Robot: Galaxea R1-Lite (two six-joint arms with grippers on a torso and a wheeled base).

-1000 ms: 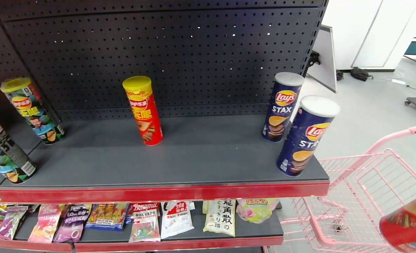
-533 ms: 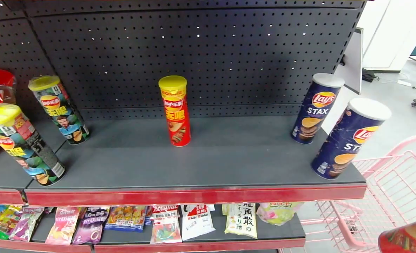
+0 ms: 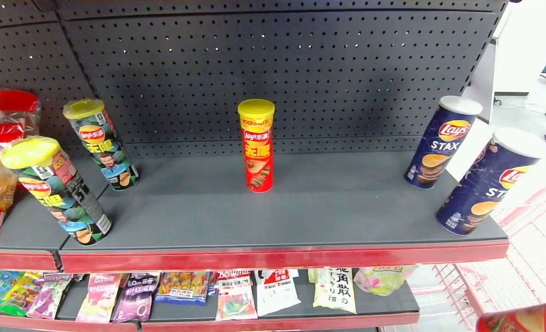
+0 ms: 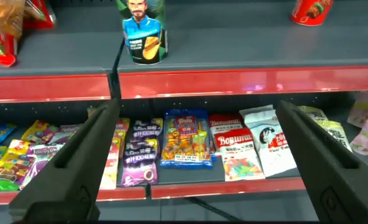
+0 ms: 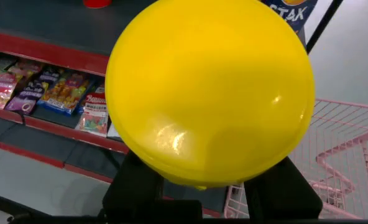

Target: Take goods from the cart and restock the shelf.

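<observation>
Carry-to-shelf step. Right pincer [image 5: 206, 186] pinches a red chip can [image 5: 209, 93], yellow lid toward its wrist camera, held low beside the pink cart [image 3: 531, 249], below shelf level. Left pincer [image 4: 196, 155] spread, empty. Next, probably: raise the can over the red lip and set it upright on the bare shelf [image 3: 328, 212] near the standing red can [image 3: 256, 147].

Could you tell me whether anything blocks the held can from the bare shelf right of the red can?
Nothing visible from the front; the nearer blue can at the shelf end stands closest to the held can.
</observation>
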